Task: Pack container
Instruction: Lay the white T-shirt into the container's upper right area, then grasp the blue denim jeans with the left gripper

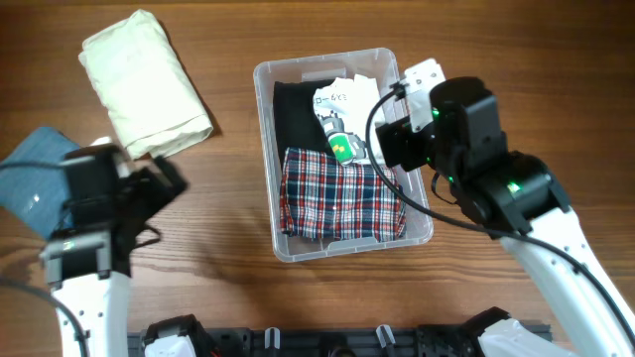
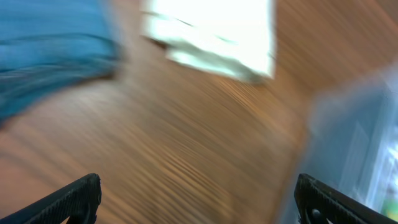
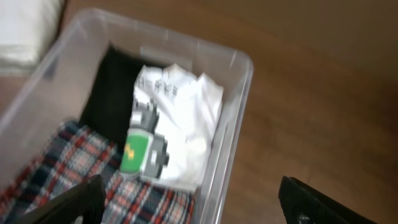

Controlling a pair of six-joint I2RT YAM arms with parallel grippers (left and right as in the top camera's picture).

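Observation:
The clear plastic container (image 1: pixel 342 238) stands at mid-table. Inside lie a red plaid cloth (image 1: pixel 337 203), a black garment (image 1: pixel 294 114) and a white garment (image 1: pixel 342 94) with a green and grey print (image 1: pixel 340 144). The right wrist view shows the container's rim (image 3: pixel 233 134), the plaid cloth (image 3: pixel 56 162) and the white garment (image 3: pixel 183 106) with its print (image 3: pixel 143 152). My right gripper (image 3: pixel 193 205) is open and empty above the container's right wall. My left gripper (image 2: pixel 199 199) is open and empty over bare wood, left of the container (image 2: pixel 354 130).
A folded cream cloth (image 1: pixel 144 84) lies at the back left and shows blurred in the left wrist view (image 2: pixel 211 37). A folded blue cloth (image 1: pixel 35 183) lies at the left edge, partly under my left arm, and shows in the left wrist view (image 2: pixel 53 56).

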